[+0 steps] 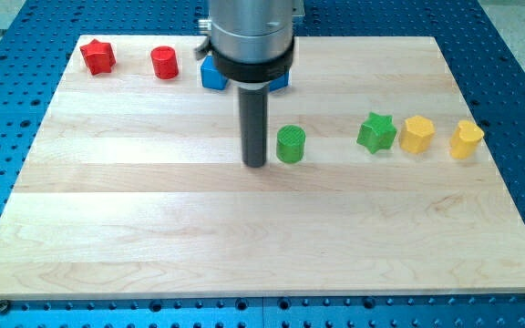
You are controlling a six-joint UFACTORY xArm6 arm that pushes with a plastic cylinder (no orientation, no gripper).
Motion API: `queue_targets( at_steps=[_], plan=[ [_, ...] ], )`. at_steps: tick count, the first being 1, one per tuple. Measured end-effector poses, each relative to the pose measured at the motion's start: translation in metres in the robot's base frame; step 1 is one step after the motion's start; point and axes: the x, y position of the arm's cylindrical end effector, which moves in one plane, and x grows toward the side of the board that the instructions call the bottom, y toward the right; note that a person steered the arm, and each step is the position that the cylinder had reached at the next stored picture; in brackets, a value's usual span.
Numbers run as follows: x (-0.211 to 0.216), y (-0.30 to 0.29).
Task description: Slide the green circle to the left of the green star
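Note:
The green circle (291, 144) is a short green cylinder near the middle of the wooden board. The green star (376, 133) lies to its right, with a gap between them. My tip (256, 164) is the lower end of a dark rod that comes down from the grey arm at the view's top. It stands just left of the green circle, close to it, with a narrow gap.
A red star (98, 56) and a red cylinder (164, 63) sit at the top left. A blue block (212, 74) is partly hidden behind the arm. Two yellow blocks (417, 134) (467, 139) lie right of the green star. The wooden board (153, 228) rests on a blue perforated table.

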Motion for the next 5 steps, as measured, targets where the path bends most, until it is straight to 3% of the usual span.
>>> queue_targets(
  at_steps=[1,2,4,5],
  plan=[
    [-0.013,0.057],
    [-0.019,0.064],
    [-0.011,-0.062],
    [-0.011,-0.062]
  ],
)
